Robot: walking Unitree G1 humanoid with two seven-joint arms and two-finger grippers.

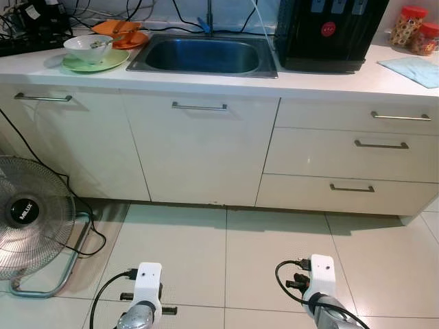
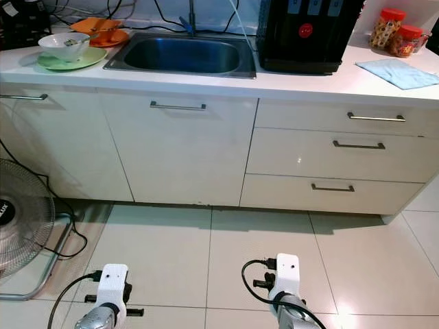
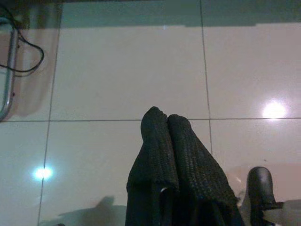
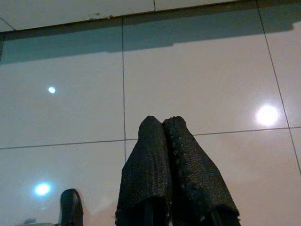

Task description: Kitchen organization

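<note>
White bowl [image 1: 88, 48] sits on a green plate [image 1: 103, 64] at eleven o'clock on the tabletop [image 1: 329, 79], beside the sink [image 1: 203, 56]. It looks rigid, breakable, probably slippery; best gripped at the rim. One bowl, two red-lidded jars [image 1: 414, 29] at one o'clock. Left hand [image 3: 167, 123] and right hand [image 4: 162, 125] hang low, fingers pressed together, holding nothing.

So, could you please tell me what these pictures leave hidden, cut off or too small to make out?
- Bowl contents: head views, hidden by its rim and too small.
- Black dispenser: upper part cut off by the top edge.
- Jars: contents too small to identify.
- Fan: cut off by the left edge.
- Cabinets: insides hidden by shut doors and drawers.
- Sink tap: cut off at top.
</note>
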